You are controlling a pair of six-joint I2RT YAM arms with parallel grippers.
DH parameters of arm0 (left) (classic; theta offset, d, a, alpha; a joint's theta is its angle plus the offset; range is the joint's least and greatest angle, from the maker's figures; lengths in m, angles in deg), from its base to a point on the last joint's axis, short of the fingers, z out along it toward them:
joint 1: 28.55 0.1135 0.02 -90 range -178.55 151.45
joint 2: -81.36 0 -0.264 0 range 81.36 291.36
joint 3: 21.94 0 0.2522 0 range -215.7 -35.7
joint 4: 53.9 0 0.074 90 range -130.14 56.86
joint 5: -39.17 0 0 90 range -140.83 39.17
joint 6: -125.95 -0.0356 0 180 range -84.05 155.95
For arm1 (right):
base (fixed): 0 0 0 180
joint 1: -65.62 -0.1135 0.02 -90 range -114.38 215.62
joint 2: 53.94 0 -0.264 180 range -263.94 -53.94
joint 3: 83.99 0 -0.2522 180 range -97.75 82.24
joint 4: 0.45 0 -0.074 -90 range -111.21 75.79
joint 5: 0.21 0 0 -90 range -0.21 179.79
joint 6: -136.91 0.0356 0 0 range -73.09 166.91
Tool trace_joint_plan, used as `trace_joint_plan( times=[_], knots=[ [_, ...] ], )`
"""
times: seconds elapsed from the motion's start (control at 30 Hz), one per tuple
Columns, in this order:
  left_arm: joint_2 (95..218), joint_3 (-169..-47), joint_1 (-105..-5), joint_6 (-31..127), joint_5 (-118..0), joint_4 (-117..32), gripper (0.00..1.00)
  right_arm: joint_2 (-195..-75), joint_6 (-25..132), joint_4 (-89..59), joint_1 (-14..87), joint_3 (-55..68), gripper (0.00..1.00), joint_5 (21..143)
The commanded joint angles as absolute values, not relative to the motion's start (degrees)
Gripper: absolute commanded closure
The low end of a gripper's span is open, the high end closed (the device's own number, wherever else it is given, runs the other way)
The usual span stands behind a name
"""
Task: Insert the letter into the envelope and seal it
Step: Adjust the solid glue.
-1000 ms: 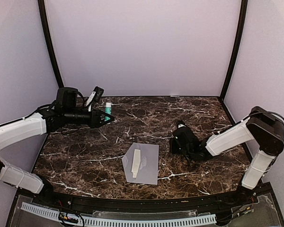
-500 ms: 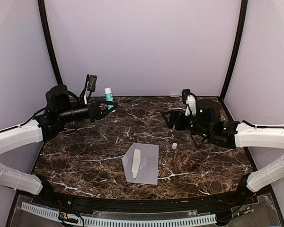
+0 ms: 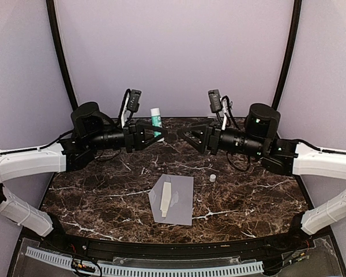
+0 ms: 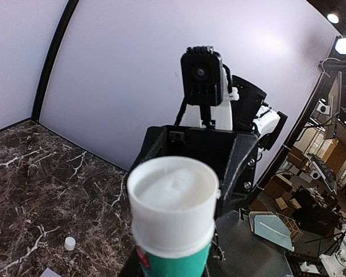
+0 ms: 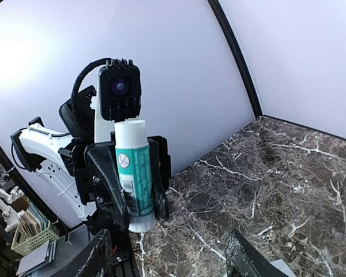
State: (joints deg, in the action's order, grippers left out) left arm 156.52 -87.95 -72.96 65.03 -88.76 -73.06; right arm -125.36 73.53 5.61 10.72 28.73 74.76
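The pale grey-lavender envelope [image 3: 180, 202] lies flat on the marble table, its triangular flap pointing left. A narrow cream folded letter [image 3: 166, 199] lies on it near the flap. My left gripper [image 3: 154, 137] is raised over the back of the table, shut on an upright teal glue stick [image 3: 156, 120] whose cap is off, showing white glue at the top [image 4: 172, 190]. My right gripper [image 3: 188, 137] hovers facing it a short way off, open and empty. In the right wrist view the glue stick [image 5: 132, 170] stands between the left fingers.
A small white cap [image 3: 212, 178] sits on the table right of the envelope, also visible in the left wrist view as the cap [image 4: 70, 243]. Purple walls and black corner posts [image 3: 61, 57] enclose the table on three sides.
The right gripper left the cap on the table, rose and swung left to face the left gripper. The left arm carried the glue stick rightward toward the centre.
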Motion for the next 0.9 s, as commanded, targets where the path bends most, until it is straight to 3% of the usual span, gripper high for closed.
trace_joint_plan(
  times=[0.0, 0.37, 0.7, 0.87],
  knots=[
    [156.44, -89.86, -74.35, 61.75, -90.08, -71.69, 0.99, -127.20, 72.68, 8.47, 9.58, 24.62, 0.40, 71.34],
    [160.18, -90.72, -76.29, 63.68, -93.00, -74.42, 0.99, -131.95, 70.51, 7.45, 7.71, 19.46, 0.62, 70.73],
    [160.21, -90.57, -76.36, 64.07, -92.41, -75.42, 1.00, -134.10, 70.16, 6.74, 7.68, 18.95, 0.69, 69.43],
    [160.52, -90.69, -76.38, 64.24, -92.75, -75.23, 1.00, -134.54, 70.12, 7.00, 7.69, 18.50, 0.81, 68.72]
  ],
)
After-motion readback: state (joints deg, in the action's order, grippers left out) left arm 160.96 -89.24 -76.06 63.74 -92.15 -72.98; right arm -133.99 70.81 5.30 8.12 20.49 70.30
